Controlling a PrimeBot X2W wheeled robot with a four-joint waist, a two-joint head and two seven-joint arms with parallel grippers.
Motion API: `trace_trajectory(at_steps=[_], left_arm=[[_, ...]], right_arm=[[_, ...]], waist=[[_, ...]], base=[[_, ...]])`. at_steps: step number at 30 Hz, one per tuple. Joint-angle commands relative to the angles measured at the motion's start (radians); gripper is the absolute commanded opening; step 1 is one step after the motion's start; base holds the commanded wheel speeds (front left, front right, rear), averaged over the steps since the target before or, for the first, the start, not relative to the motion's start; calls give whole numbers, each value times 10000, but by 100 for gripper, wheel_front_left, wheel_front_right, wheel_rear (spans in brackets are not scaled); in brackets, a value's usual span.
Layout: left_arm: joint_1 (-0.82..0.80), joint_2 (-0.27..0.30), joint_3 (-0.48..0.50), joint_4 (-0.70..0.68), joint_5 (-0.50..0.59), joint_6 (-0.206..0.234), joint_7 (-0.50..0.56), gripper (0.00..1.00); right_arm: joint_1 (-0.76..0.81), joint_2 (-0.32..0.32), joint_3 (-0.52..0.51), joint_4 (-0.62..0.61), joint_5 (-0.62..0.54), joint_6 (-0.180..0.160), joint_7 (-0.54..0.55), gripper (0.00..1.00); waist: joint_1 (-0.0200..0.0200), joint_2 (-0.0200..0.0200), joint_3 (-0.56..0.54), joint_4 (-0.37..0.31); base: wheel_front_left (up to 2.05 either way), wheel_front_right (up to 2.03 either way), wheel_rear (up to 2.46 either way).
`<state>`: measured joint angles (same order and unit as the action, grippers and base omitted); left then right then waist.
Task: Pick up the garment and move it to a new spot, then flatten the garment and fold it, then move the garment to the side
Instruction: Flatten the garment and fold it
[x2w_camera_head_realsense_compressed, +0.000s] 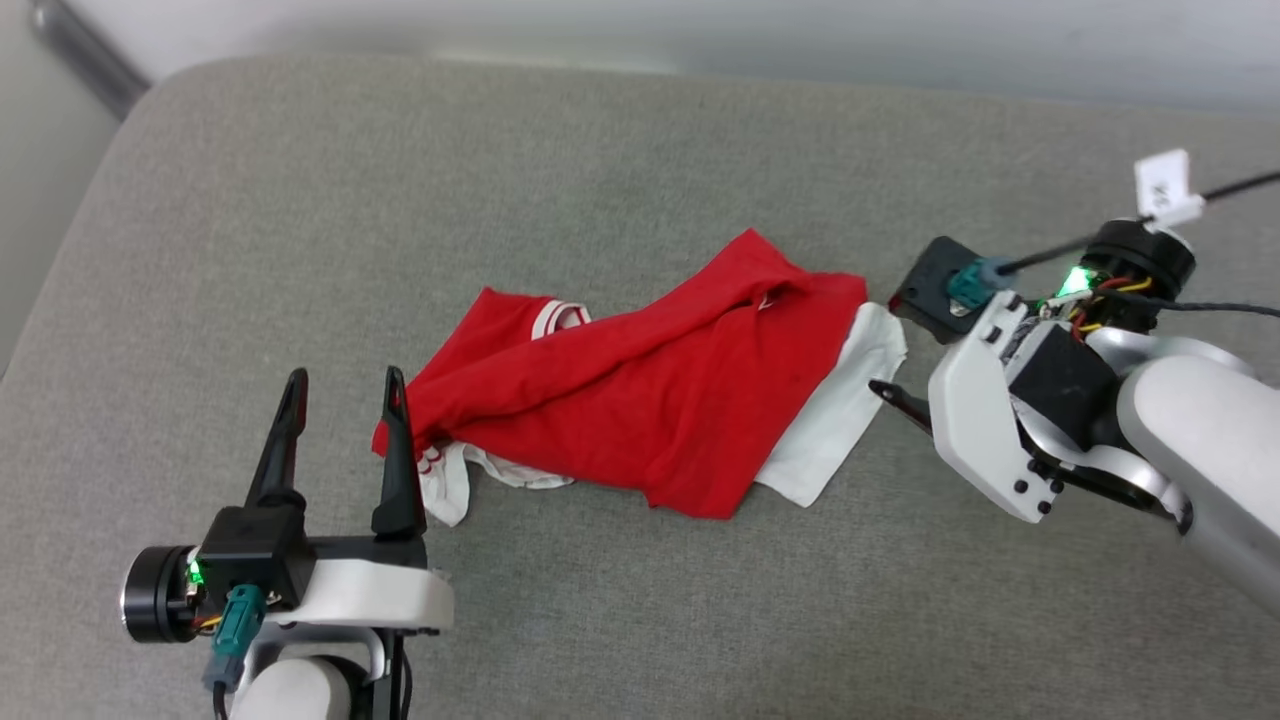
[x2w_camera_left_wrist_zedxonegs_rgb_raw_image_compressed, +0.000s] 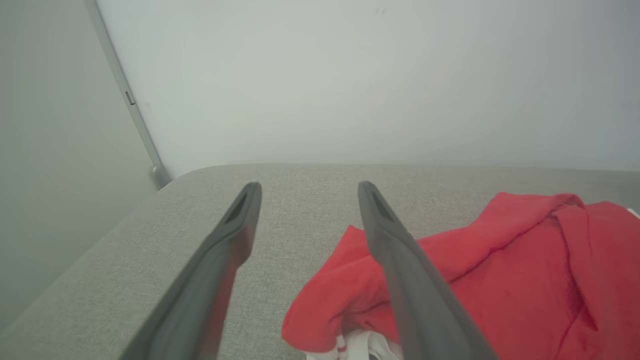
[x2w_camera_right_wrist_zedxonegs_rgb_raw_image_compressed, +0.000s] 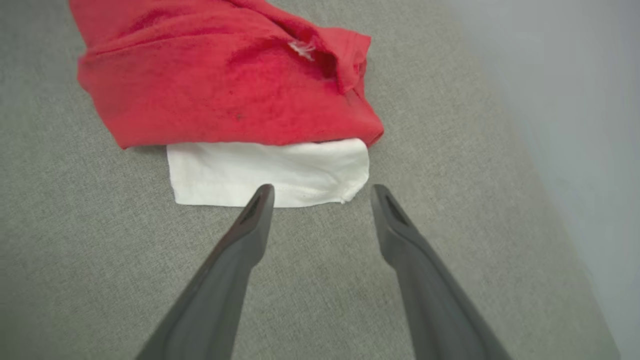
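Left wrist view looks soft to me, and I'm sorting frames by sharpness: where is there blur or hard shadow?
Left wrist view: the left gripper blurs toward the bottom edge, the jersey is slightly soft; right wrist view: the white sleeve is crisp; head view: even light, faint shadows.

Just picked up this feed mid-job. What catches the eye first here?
The red garment lies crumpled in the middle of the grey cushion, a white sleeve sticking out at its right end. The left gripper stands open at its left end, and the right gripper, also open, points at that sleeve.
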<state>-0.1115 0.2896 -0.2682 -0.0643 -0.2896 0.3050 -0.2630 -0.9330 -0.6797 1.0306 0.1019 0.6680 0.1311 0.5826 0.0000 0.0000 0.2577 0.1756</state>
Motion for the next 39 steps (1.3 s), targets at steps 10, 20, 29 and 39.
trace_trajectory(at_steps=[10,20,29,39], left_arm=[[-723,-1464,1017,264,1033,-1163,-25,100],[-805,-2131,1731,437,1609,-1865,-25,100],[-349,-2256,2320,596,1953,-2171,-25,100],[467,-2287,2784,619,2216,-2416,-25,100]], right_arm=[[-1787,561,2032,1466,1607,-7,1101,100],[-474,649,2753,1626,1605,50,1974,0],[-1453,213,2495,908,1835,-5,12,0],[-659,-2279,2196,-389,2912,-5,-1503,0]], waist=[[0,0,1525,650],[0,0,1652,722],[0,0,667,176],[0,0,-332,-397]], base=[[0,0,0],[0,0,0],[0,0,0],[0,0,0]])
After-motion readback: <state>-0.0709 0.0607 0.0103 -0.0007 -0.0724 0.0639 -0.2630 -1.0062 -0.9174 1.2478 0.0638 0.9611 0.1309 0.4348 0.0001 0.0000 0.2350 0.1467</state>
